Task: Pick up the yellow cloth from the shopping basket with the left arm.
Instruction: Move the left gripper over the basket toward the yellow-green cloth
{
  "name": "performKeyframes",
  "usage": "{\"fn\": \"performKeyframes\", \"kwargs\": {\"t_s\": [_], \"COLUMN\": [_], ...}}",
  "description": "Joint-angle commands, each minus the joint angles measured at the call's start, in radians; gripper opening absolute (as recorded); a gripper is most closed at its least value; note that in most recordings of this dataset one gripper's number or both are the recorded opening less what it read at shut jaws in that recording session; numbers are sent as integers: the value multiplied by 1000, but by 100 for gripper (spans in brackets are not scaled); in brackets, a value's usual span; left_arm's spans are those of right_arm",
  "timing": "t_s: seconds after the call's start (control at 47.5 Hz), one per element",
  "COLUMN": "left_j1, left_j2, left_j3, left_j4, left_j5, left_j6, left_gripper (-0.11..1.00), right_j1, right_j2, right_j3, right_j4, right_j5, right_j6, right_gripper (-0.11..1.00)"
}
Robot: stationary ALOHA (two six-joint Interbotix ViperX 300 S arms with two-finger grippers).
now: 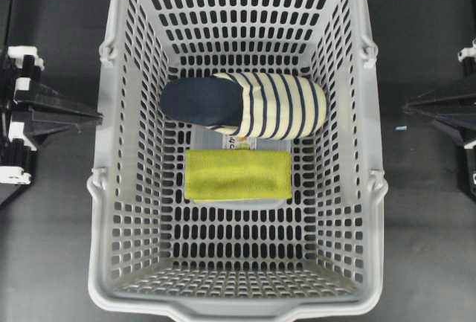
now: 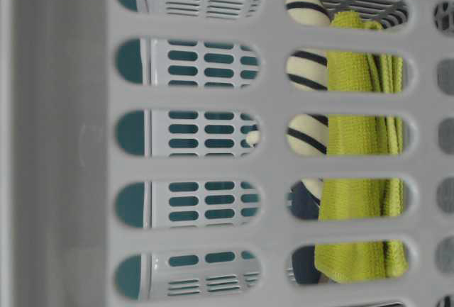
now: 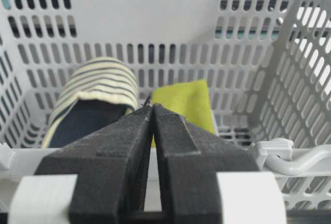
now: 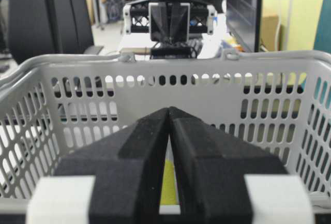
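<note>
So the yellow cloth [image 1: 237,175] is a fuzzy microfibre rectangle lying flat on the floor of the shopping basket [image 1: 111,151], long side running left-right in the overhead view. It sits on a clear plastic container [image 1: 256,142], only slivers of which show. Just behind it, and parallel, lies a soft slipper [image 1: 245,105] with cream-and-navy stripes, navy end to the left. The basket is light-grey hard plastic, slotted all over (walls and floor). It stands on a dark matte table [image 1: 428,210]. Left gripper [image 1: 97,117] and right gripper [image 1: 407,106] both hang outside the basket walls, pointed black plastic jaws pressed together, holding nothing. An office chair [image 4: 46,14] shows beyond.
</note>
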Motion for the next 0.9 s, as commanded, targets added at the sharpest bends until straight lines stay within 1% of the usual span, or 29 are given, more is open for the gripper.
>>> {"fn": "performKeyframes", "kwargs": {"t_s": [0.0, 0.042, 0.084, 0.21, 0.358, 0.463, 0.61, 0.821, 0.884], "left_j1": [-2, 2, 3, -3, -34, -51, -54, -63, -64], "left_j2": [-15, -15, -12, 20, 110, 187, 321, 540, 604], "left_j3": [-63, -91, -133, -255, -408, -503, -629, -788, -839], "left_j4": [40, 40, 40, 40, 40, 40, 40, 40, 41], "left_j5": [46, 91, 161, 367, 592, 719, 839, 920, 960], "left_j6": [-29, -46, -66, -98, -103, -98, -91, -87, -86], "left_gripper": [6, 4, 0, 0, 0, 0, 0, 0, 0], "right_j1": [5, 6, 6, 6, 5, 2, -3, -2, -2], "right_j2": [11, 9, 9, 9, 6, 6, 6, 3, 3], "right_j3": [-20, -20, -20, -20, -20, -20, -20, -20, -20], "right_j4": [5, 9, 12, 12, 12, 12, 12, 12, 12], "right_j5": [-6, -2, 5, 43, 71, 87, 110, 141, 147], "right_j6": [8, 8, 12, 38, 60, 60, 60, 60, 60], "right_gripper": [0, 0, 0, 0, 0, 0, 0, 0, 0]}}
